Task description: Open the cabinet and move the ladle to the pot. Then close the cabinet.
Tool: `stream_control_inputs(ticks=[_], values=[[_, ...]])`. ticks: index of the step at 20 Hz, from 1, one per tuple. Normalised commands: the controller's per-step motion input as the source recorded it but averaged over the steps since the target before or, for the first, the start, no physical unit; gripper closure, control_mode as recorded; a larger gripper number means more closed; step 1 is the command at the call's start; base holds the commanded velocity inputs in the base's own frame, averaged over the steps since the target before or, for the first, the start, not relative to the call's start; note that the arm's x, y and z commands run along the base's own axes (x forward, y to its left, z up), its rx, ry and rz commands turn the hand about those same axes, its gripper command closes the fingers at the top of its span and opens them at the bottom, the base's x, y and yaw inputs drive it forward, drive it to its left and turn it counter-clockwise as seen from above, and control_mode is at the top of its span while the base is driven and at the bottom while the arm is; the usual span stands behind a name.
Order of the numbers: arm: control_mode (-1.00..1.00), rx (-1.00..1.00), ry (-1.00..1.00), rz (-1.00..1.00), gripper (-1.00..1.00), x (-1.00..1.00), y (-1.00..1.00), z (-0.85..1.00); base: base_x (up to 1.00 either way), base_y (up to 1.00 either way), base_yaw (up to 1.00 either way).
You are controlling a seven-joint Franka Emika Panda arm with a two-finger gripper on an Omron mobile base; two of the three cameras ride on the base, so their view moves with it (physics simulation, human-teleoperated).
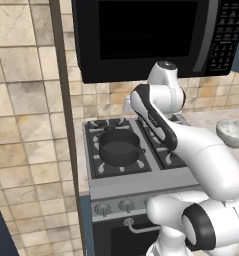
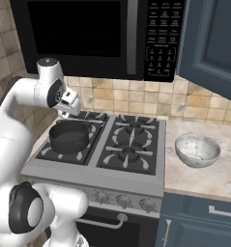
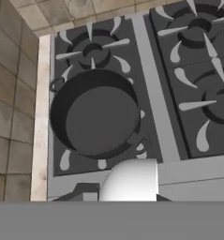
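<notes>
Open space above the pot (image 3: 97, 117) on the front left burner; nothing inside it. Tiled wall (image 1: 21, 125) close on the left. Microwave (image 2: 93, 34) overhanging the stove (image 2: 126, 144), limiting headroom. Bowl (image 2: 197, 149) on the tabletop (image 2: 223, 173) to the right, well apart. Cabinet (image 2: 213, 38) door jutting out above the bowl.

Tan tile wall (image 1: 21, 100); black microwave (image 2: 88, 34) above stove (image 2: 131, 144).

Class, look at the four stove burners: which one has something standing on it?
The front-left burner: the dark pot with two small side handles stands on it. The other three show bare grates.
</notes>
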Motion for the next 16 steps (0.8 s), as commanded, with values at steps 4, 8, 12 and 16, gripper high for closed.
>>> stream_control_inputs(ticks=[4,8,12,16], values=[[-1.00,0.00,0.07,0.00,1.00,0.38,0.26,-0.50,0.00,0.00,0.00],[-1.00,0.00,0.08,0.00,1.00,0.21,0.25,-0.51,0.00,0.00,0.00],[-1.00,0.00,0.06,0.00,1.00,0.31,0.28,-0.56,0.00,0.00,0.00],[-1.00,0.00,0.04,0.00,1.00,0.39,0.29,-0.57,0.00,0.00,0.00]])
